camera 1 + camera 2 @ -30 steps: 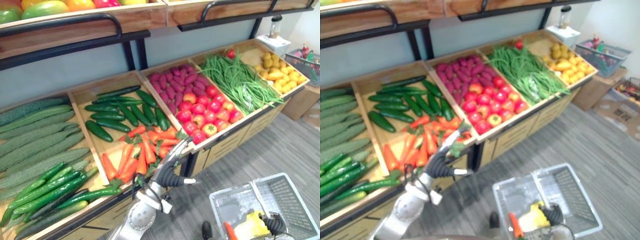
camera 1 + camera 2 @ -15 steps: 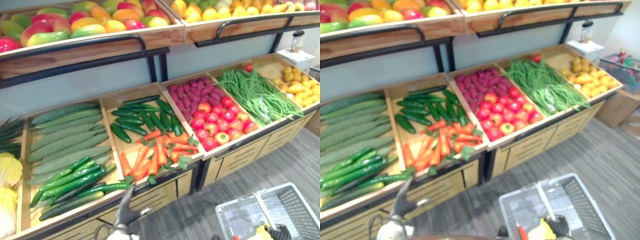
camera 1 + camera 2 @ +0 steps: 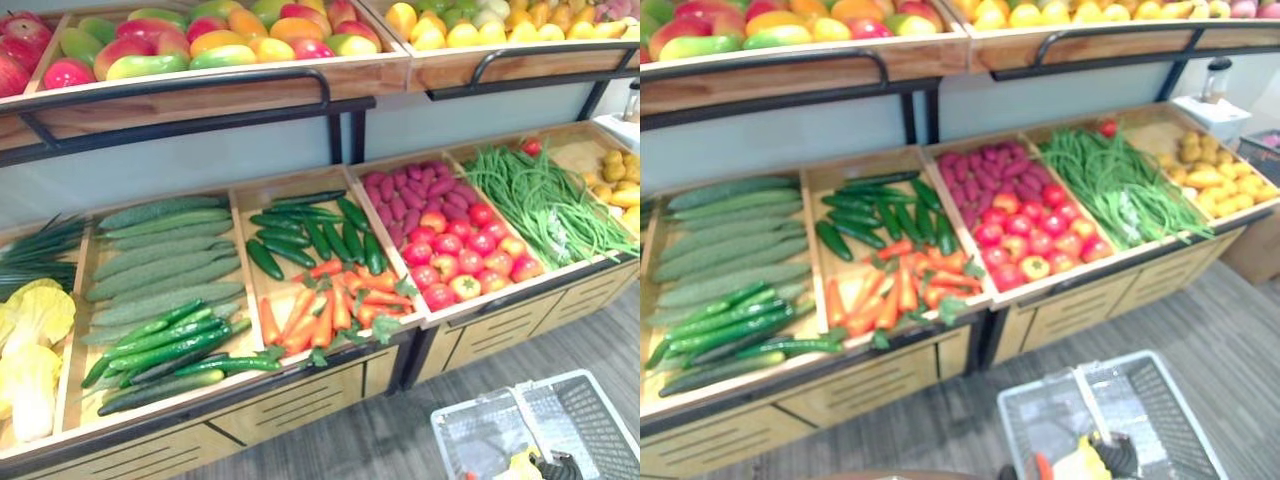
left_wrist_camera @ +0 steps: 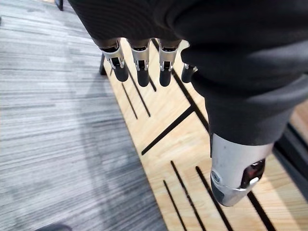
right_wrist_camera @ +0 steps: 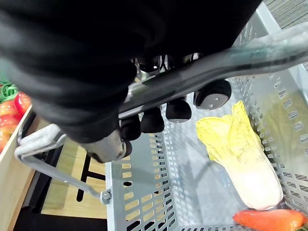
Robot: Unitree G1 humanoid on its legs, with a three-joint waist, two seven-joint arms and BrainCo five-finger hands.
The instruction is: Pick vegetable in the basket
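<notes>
Lowered left hand [image 4: 165, 67] since a second ago; hangs it empty, fingers straight, beside pale wooden cabinet front [image 4: 163, 163]. Clamps right hand [image 5: 153, 120] round grey metal handle [image 5: 231, 57] of grey perforated basket [image 5: 139, 207], with yellow-white leafy cabbage [image 5: 245, 159] and orange carrot [image 5: 269, 220] inside.

Basket [image 3: 590, 415] — carrot [image 5: 269, 220] too — cut off at the edge.

One grey basket [image 5: 139, 207], in it one yellow cabbage [image 5: 245, 161] and one carrot [image 5: 269, 220].

No text, label or number can be read.
</notes>
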